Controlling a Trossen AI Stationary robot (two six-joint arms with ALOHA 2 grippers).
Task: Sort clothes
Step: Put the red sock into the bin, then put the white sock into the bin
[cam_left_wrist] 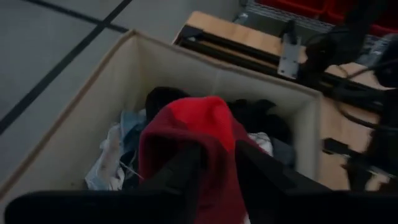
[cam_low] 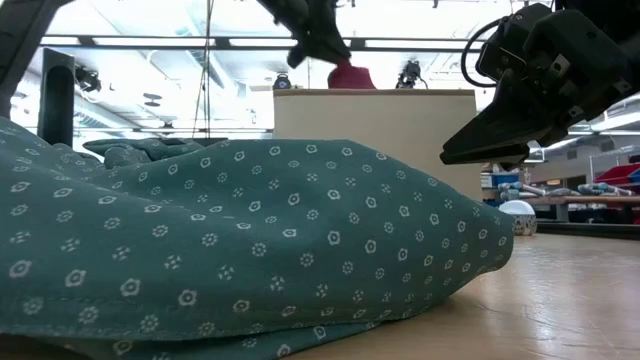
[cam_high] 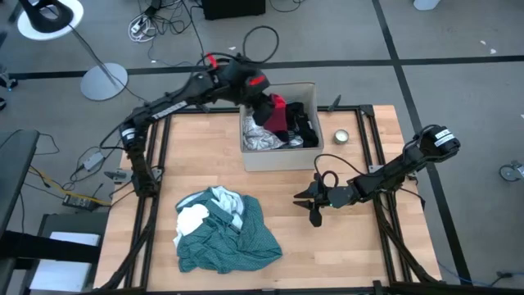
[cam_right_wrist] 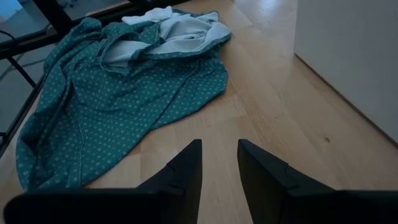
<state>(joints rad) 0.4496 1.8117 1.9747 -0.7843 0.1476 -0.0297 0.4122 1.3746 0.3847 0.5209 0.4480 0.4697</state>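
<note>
1. Left gripper (cam_high: pixel 270 105) hangs over the tan box (cam_high: pixel 307 156) at the tabletop's far edge, fingers parted, a red garment (cam_left_wrist: pixel 205 134) between them; whether they grip it, I cannot tell.
2. The box holds black, white and light pieces.
3. Teal dotted shirt (cam_high: pixel 246 238) lies heaped near the front-left corner, white fabric (cam_high: pixel 192 220) on it.
4. Right gripper (cam_high: pixel 315 203) hovers low, right of centre, fingers slightly apart, empty.
5. Small round tin (cam_high: pixel 341 136) sits just beside the box.

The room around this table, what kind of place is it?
Probably a robotics lab or workshop: loose cables on the grey floor, a lamp stand beside the table, and shelving with bins behind it.
</note>
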